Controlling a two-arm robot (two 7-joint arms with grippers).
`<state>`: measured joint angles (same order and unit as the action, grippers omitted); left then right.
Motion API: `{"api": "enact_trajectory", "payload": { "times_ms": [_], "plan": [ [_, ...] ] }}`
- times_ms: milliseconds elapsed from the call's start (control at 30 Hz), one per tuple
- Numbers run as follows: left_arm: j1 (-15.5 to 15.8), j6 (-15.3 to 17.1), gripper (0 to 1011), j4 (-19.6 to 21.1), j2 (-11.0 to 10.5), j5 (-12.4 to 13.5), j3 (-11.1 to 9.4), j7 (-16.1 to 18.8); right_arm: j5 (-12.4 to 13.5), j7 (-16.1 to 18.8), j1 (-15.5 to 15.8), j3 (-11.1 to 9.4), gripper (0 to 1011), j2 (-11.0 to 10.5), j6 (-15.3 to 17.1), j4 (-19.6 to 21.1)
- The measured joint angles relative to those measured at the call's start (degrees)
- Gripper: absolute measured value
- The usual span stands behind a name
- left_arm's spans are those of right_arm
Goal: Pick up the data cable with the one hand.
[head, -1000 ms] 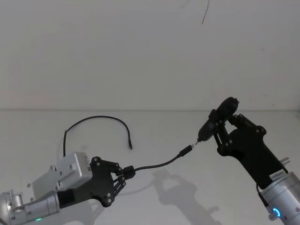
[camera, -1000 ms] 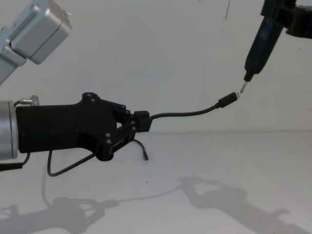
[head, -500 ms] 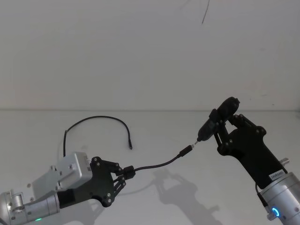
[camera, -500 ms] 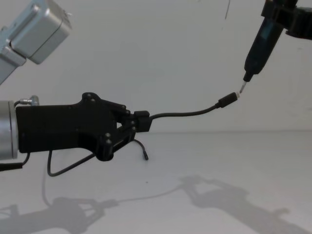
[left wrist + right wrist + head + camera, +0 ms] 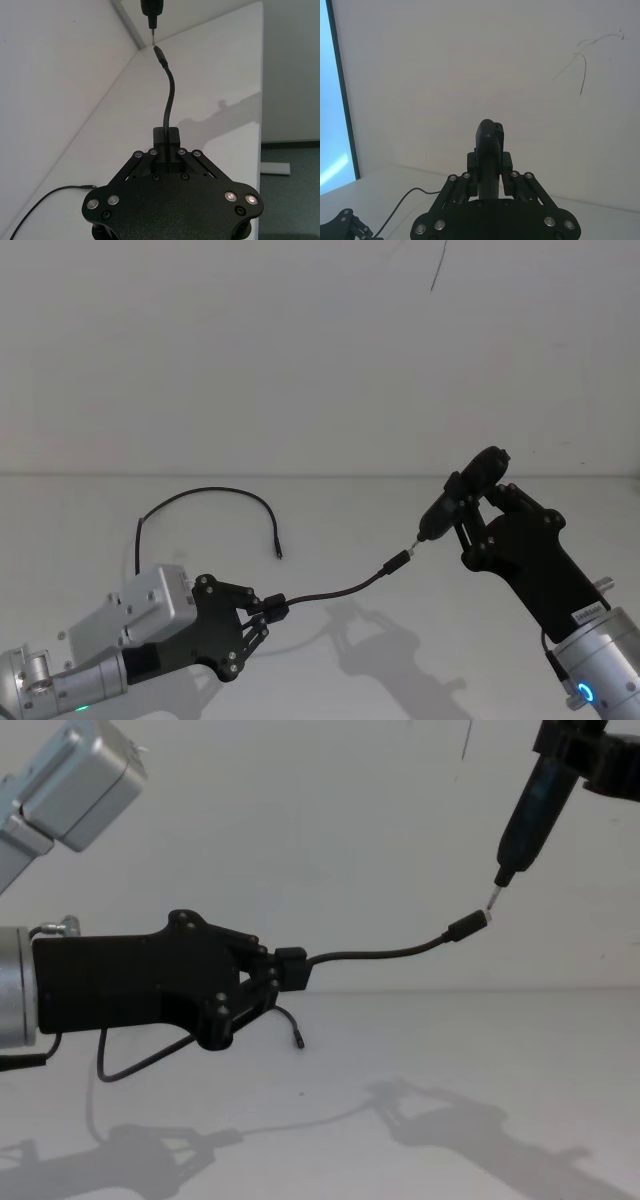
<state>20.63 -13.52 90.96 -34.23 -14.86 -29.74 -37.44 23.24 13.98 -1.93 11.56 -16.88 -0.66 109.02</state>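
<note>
- Looking at the head view, I see the left gripper point(image 5: 268, 608) in the lower left of the frame, its fingers pinched on the data cable point(image 5: 330, 592). One free stretch of the cable rises toward the centre and ends in a metal-tipped plug. The other stretch curls on the white table point(image 5: 330, 520) at the left. I judge this grip keeps the plug end stiff and aimed at the other arm.
- In the same view the right gripper point(image 5: 466, 508), at the right, is pressed around a black pen-like tool point(image 5: 460, 502). The thin tip of the tool is just beside the plug, perhaps touching it. A small white label sits on the right gripper's body, but its writing is too small to read.
- The left wrist view shows the cable running straight up from the closed fingers point(image 5: 165, 150) to the plug at the upper centre, which meets the tool tip.
- The right wrist view shows the tool standing upright between the closed fingers point(image 5: 470, 170). Part of the cable lies on the table at the lower left.
- The chest view shows the held part of the cable clearly lifted above the table, so the pick-up seems done. The loose end lies on the table behind the left gripper. No brand is readable here.
</note>
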Motion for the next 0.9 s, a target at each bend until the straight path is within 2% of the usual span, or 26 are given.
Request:
{"api": "enact_trajectory", "payload": {
  "times_ms": [900],
  "plan": [
    [0.0, 0.0, 46, 0.0, 0.0, 0.0, 0.0, 0.0, 1.28, 0.22, -0.25, 0.01, 263, -0.51, -0.07, -0.42]
  ]
}}
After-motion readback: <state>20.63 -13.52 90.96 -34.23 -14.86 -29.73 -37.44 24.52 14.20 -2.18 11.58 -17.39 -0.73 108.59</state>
